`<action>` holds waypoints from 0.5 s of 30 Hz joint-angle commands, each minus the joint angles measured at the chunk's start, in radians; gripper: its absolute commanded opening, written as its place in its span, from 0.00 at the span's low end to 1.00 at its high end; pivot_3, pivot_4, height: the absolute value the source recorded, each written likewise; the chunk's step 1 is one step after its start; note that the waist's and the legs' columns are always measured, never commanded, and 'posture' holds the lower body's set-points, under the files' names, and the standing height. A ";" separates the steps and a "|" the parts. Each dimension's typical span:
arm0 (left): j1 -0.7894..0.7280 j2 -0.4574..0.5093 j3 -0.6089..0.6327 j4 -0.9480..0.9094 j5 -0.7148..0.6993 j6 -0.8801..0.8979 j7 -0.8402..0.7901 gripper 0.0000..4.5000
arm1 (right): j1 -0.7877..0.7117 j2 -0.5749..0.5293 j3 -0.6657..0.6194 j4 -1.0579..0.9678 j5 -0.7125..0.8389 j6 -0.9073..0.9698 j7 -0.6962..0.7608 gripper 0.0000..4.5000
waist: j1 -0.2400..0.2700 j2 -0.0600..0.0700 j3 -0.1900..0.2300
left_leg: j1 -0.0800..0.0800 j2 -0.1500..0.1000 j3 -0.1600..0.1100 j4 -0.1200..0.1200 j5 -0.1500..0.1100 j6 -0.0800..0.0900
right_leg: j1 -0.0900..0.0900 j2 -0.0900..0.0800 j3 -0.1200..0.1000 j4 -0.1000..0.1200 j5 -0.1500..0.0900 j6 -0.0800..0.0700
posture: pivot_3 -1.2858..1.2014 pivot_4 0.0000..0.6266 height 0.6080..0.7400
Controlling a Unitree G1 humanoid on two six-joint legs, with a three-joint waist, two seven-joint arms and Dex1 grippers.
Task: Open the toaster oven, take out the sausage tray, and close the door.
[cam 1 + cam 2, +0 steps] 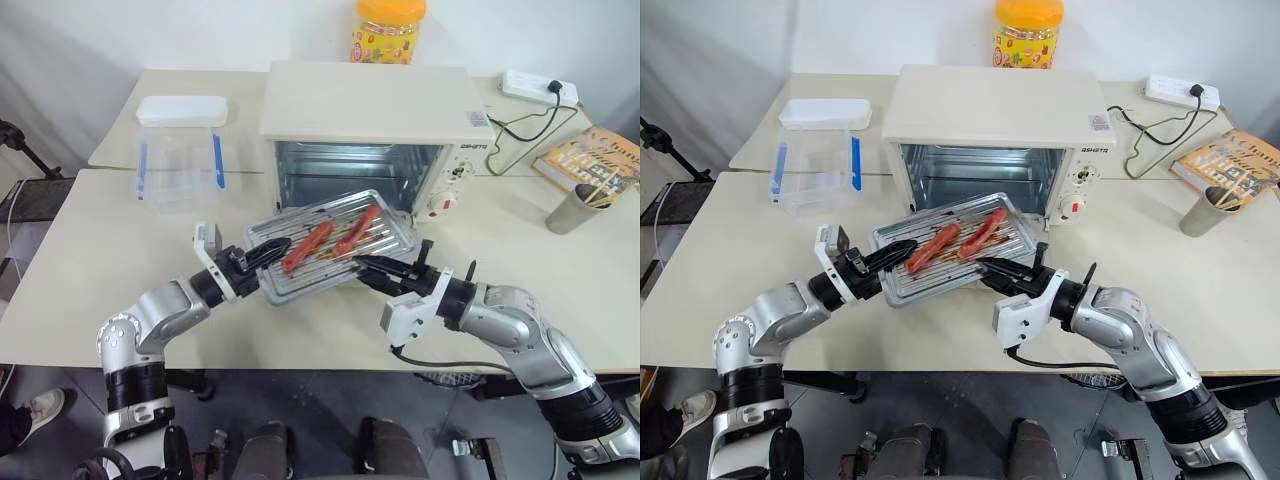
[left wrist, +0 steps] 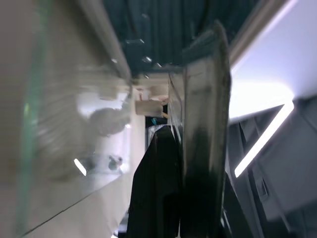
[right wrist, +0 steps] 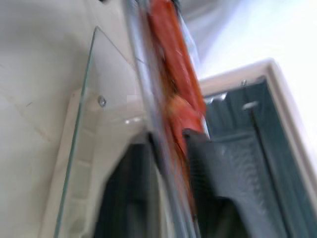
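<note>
At centre frame: the sausage tray [image 1: 335, 245] is hanging above the lowered glass door [image 3: 74, 148], just in front of the oven's open mouth, tilting so its left end is sitting lower than its right.
Tray contents: two reddish sausages [image 1: 330, 238] are lying side by side on the ribbed metal, running diagonally.
Left gripper [image 1: 262, 255]: it is reaching in from the lower left and clamping the tray's left short edge; its fingers [image 2: 153, 198] are pinching tight on the metal rim, seen edge-on in the left wrist view.
Right gripper [image 1: 1002, 270]: it is coming in from the lower right at the tray's near right corner; its fingers [image 3: 218, 198] are sitting on either side of the rim with a slight gap, and whether they are gripping cannot be told.
Tray relative to the grippers: it is spanning between the two, the left one at its lower left end, the right one at its lower right edge.
Toaster oven [image 1: 365, 110]: it is standing at upper centre with its cavity open and bare.
Background: a clear box with blue clips [image 1: 180, 150] is sitting at upper left, a yellow-lidded jar [image 1: 388, 30] behind the oven at top centre, and a metal cup [image 1: 572, 208] at right.
</note>
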 commanded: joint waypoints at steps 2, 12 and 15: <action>0.102 0.027 0.112 -0.093 -0.030 0.008 -0.140 0.00 | 0.047 -0.076 -0.100 0.016 0.119 -0.089 0.009 0.65 | -0.002 0.000 0.000 | 0.000 0.000 0.000 0.000 0.000 0.000 | 0.000 0.000 0.000 0.000 0.000 0.000 | 0.52 0.24 1.00; 0.372 0.155 0.213 -0.188 -0.030 0.045 -0.436 0.00 | 0.150 -0.172 -0.168 0.253 0.516 -0.192 0.223 0.50 | -0.002 0.000 0.000 | 0.002 0.001 0.001 -0.001 0.000 0.000 | 0.003 0.001 0.000 -0.004 0.000 -0.001 | 0.52 0.24 1.00; 0.442 0.174 0.221 -0.214 -0.030 0.035 -0.491 0.00 | 0.146 -0.153 -0.189 0.302 0.570 -0.182 0.248 0.26 | -0.002 0.000 0.000 | 0.003 0.002 0.001 -0.001 0.000 0.000 | 0.004 0.001 0.000 -0.004 0.000 -0.001 | 0.52 0.24 1.00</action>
